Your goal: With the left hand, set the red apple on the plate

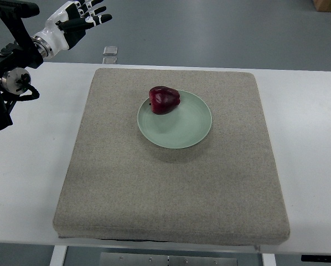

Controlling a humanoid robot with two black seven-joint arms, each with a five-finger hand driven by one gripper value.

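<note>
White table [315, 166] topped by a beige fabric mat [171, 188]. Grey, smooth floor [210, 27] seen behind. Small clear box [110, 51] on floor near table edge. Cardboard box corner [327, 5] seen top right. Light even, soft.

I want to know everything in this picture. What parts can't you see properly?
- Top view: the left hand has its arm cut off by the left edge.
- The right hand is out of the picture.
- The red apple hides the plate beneath it.
- The small object on the floor is too small to identify.
</note>
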